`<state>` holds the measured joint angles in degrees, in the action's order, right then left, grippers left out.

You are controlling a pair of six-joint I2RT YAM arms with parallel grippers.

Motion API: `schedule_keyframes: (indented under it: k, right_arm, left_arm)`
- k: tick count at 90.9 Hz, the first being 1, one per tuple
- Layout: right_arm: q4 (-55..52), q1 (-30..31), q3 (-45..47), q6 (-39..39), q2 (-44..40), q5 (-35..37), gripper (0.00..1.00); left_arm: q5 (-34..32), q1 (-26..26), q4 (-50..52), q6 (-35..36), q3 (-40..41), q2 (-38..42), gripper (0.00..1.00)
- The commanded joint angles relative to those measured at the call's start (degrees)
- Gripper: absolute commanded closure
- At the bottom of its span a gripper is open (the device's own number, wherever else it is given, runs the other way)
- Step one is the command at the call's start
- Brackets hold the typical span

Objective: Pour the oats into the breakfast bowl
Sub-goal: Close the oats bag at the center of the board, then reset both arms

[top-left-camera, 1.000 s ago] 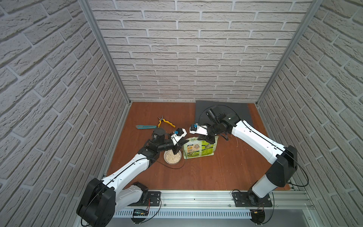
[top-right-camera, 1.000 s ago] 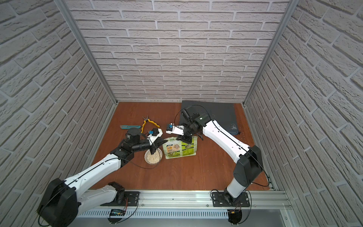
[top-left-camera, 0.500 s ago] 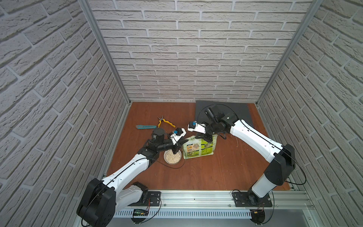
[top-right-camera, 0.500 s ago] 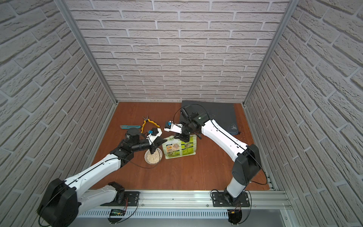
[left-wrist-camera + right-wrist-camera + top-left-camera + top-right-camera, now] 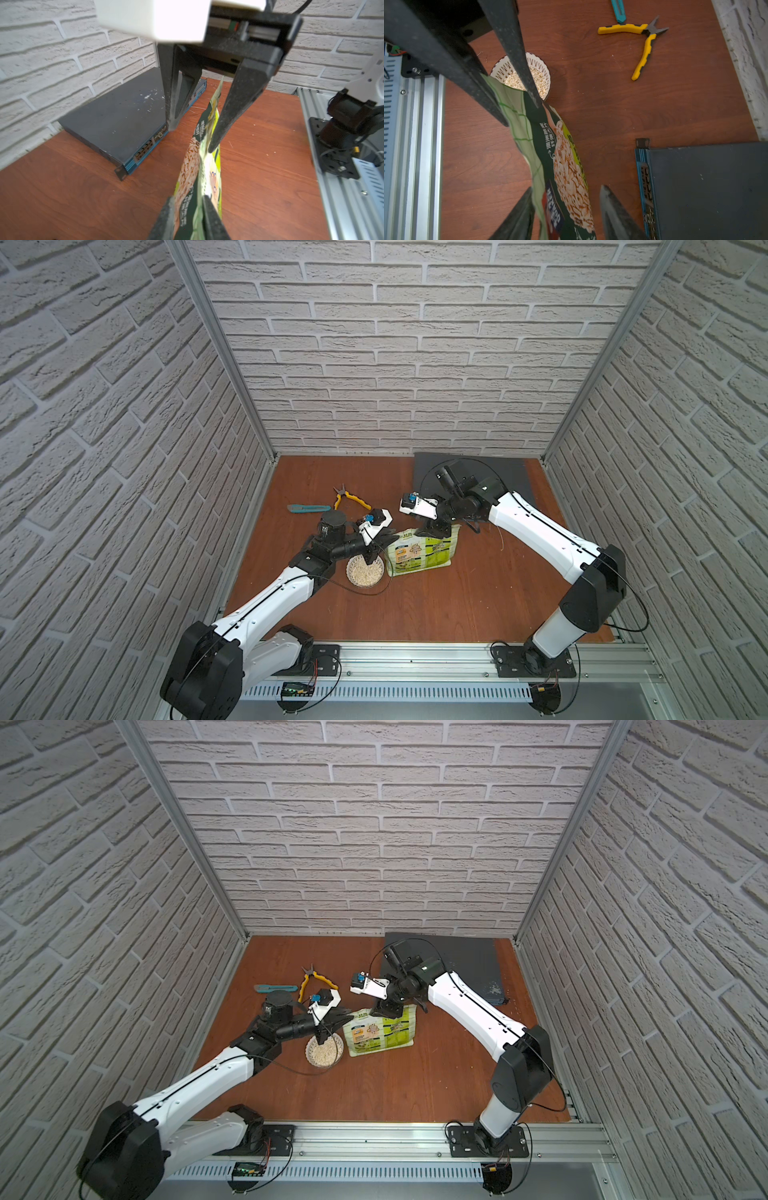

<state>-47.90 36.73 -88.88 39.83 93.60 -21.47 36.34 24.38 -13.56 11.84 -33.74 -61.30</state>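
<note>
The green oats pouch stands upright on the wooden table. Just left of it is the white lattice-pattern breakfast bowl, which holds pale oats. My left gripper is at the pouch's top corner on the bowl side, above the bowl's rim. Its jaws are slightly apart, with the pouch between them. My right gripper straddles the other end of the top edge. It is open, with the pouch against one finger and a clear gap to the other.
Yellow-handled pliers and a teal utility knife lie behind the bowl. A flat dark grey box fills the back right corner. An aluminium rail runs along the front edge, and brick walls close in three sides.
Both grippers were shut on the pouch's top edge. Now their jaws have parted, the right wider than the left. The pouch still stands beside the bowl.
</note>
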Motion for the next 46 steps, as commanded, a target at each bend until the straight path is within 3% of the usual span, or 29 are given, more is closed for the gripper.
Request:
schedule_keyframes:
  k: [1,11,20,23,27,46]
  right_arm:
    - [2.29,-2.01,1.64,-3.3,-7.69,0.5,0.33]
    - [7.07,-6.0,5.45,-8.04,-12.94,0.85,0.25]
    - [10.63,-10.05,9.53,-14.02,-17.3,1.86,0.18]
    - [11.79,-11.4,10.87,-15.74,-18.94,2.6,0.1]
    - [13.38,-13.03,12.74,-18.16,-20.83,4.6,0.0]
    - [23.5,-20.56,27.54,-31.03,-30.63,19.74,0.0]
  left_arm:
    - [-2.28,-0.86,-2.61,-1.11,0.82,2.86,0.58]
    - [-5.28,-1.34,-3.63,-1.86,2.94,7.11,0.47]
    - [-10.38,-1.65,-7.13,-3.76,5.84,11.33,0.31]
    - [-12.83,-1.83,-7.94,-4.41,6.59,12.78,0.28]
    - [-17.27,-2.16,-8.23,-5.33,7.14,14.44,0.25]
    - [-43.9,-4.6,-0.06,-10.26,6.43,19.41,0.02]
